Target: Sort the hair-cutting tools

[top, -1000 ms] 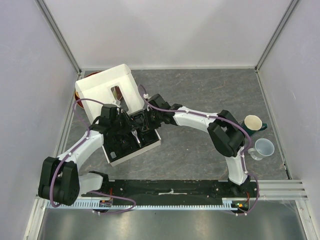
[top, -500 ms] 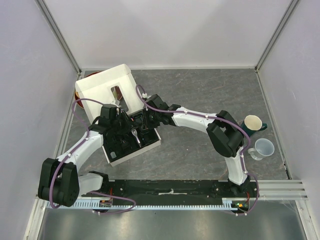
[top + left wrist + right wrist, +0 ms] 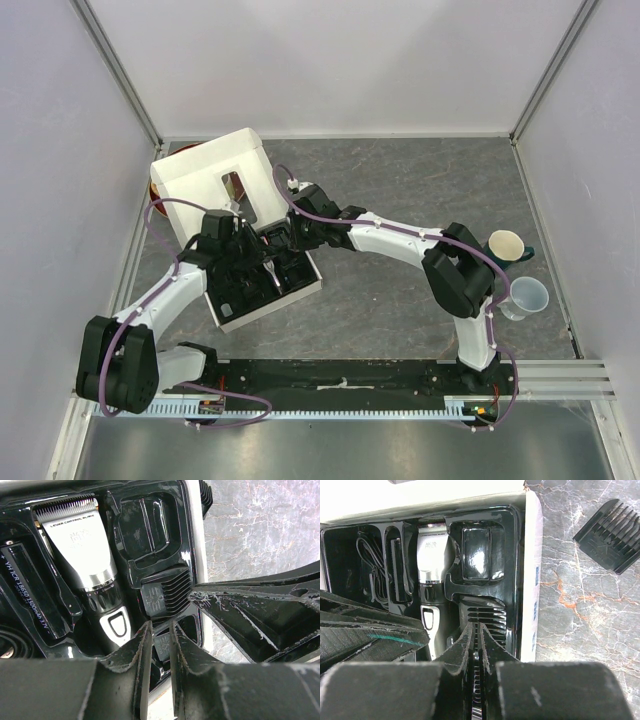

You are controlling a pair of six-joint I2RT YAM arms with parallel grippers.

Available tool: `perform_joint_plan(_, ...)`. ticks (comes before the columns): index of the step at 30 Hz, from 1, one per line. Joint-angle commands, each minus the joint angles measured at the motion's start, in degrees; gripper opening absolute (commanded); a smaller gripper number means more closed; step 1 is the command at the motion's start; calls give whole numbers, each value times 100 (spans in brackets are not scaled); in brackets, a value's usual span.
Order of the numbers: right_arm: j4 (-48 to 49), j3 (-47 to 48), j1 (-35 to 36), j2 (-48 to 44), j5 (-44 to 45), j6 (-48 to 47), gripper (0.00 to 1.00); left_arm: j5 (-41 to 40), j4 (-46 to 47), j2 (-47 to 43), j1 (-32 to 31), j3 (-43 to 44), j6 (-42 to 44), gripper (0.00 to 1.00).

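Note:
The white box [image 3: 312,287] holds a black tray [image 3: 150,510] with the clipper [image 3: 82,555], its silver blade head up. A comb guard [image 3: 165,592] sits in a tray slot beside it. My left gripper [image 3: 157,630] hangs over the tray's near end [image 3: 252,272], jaws a narrow gap apart, with a second comb guard [image 3: 163,647] showing between the fingertips. My right gripper [image 3: 476,630] is over the tray [image 3: 285,245], shut and empty above a comb guard [image 3: 485,612] that lies flat in its slot. The coiled cord [image 3: 370,565] lies at the tray's left end. A loose comb guard [image 3: 610,535] lies on the table.
The box's open lid [image 3: 215,185] stands behind the tray, with a brown object [image 3: 155,188] beyond it. A cream cup [image 3: 505,245] and a clear cup [image 3: 528,297] stand at the right by the right arm. Walls close in the table on three sides.
The right arm's elbow has shifted slightly right and its gripper has edged a little toward the box lid. The left arm has barely moved.

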Motion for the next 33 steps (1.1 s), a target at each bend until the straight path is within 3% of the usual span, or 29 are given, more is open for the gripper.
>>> perform_joint_plan(1, -86, 55, -1, -79, 165, -127, 10, -66, 41, -101, 5, -32, 227, 26)
perform_joint_plan(23, -201, 64, 7, 255, 217, -48, 9, 374, 604, 312, 5, -217, 112, 26)
perform_joint_plan(29, -411, 231, -1, -228, 831, 23, 12, 234, 464, 145, 5, -164, 121, 26)
perform_joint_plan(33, -587, 328, -10, -536, 1473, 76, 20, 49, 332, -135, -4, -112, 121, 26)
